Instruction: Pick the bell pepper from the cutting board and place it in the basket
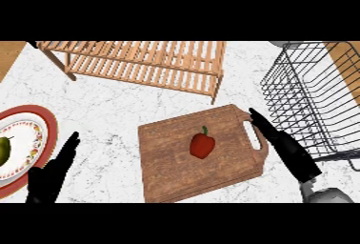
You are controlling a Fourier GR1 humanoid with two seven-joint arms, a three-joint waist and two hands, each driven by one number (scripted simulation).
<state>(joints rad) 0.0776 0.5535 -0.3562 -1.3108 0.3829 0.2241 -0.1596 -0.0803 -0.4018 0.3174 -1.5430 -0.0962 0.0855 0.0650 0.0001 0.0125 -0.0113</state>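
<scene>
The red bell pepper lies mid-board on the wooden cutting board — the right robot hand, fingers straight and holding nothing, lies along the board's handle edge beside the wire basket at right, while the left robot hand rests open near the plate at left

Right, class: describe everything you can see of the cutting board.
The cutting board is brown, wood-grained, roughly square, with a slot handle at its right edge. It lies flat and slightly turned on the white marbled counter. A red bell pepper rests near its middle. The right hand, fingers straight, lies along the handle side.
</scene>
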